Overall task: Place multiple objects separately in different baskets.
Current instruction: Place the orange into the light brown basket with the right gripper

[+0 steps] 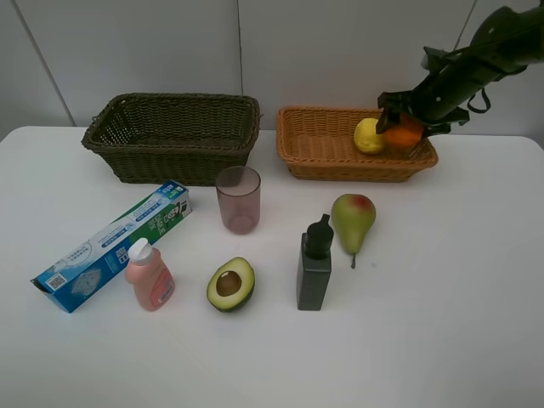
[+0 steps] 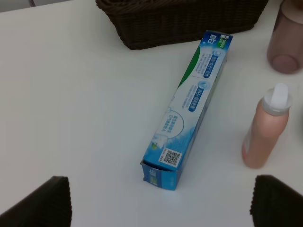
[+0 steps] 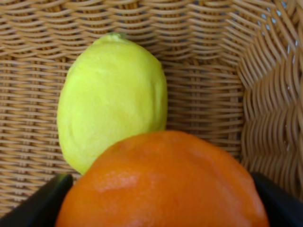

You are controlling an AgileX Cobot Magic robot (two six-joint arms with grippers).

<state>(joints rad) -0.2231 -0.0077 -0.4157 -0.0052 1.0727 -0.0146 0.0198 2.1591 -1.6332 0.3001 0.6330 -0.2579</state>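
So the right claw (image 1: 402,127) was clamped on the orange (image 3: 161,184), down inside the tan basket (image 1: 323,153) at its right end. The orange was pressed right up against the lemon (image 1: 368,136), which lay in that basket. The left claw (image 2: 161,202) had its jaws wide apart with nothing in them, held up short of the near end of the toothpaste box (image 2: 189,109). The dark basket (image 1: 170,136) had nothing in it. The box, pink pump bottle (image 1: 150,276), cup (image 1: 238,200), avocado half (image 1: 230,284), dark bottle (image 1: 314,265) and pear (image 1: 353,219) all sat on the white surface (image 1: 442,323).
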